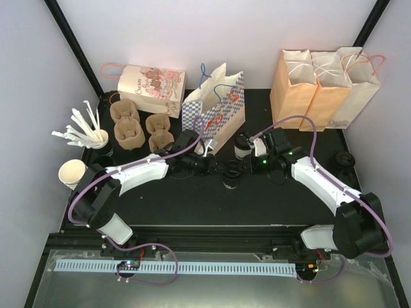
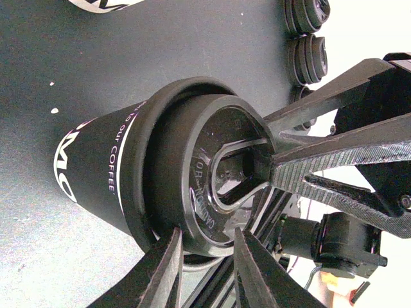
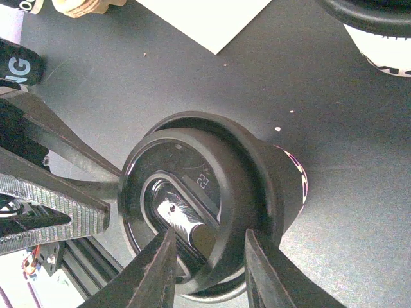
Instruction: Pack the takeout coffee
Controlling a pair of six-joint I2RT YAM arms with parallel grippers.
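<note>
Black lidded coffee cup [image 1: 231,174] stood upright on table [image 1: 257,205] centre, just in front of checked paper bag [image 1: 215,106]. Both grippers met at it. Left gripper [image 2: 205,256] jaws pinched rim of lid [image 2: 212,186]; right gripper [image 3: 209,260] jaws did same at opp. edge. Second lidded cup [image 1: 243,149] stood nearby, behind and to the right. Pulp carriers [image 1: 138,125] sat rear left, well apart.

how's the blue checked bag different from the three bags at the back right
The blue checked bag bears a blue-and-white check print and blue cord handles; the other bags are tan-orange or cream-white with white or orange handles. It stands alone near the middle; they stand in a touching row. All are upright, open paper bags.
</note>
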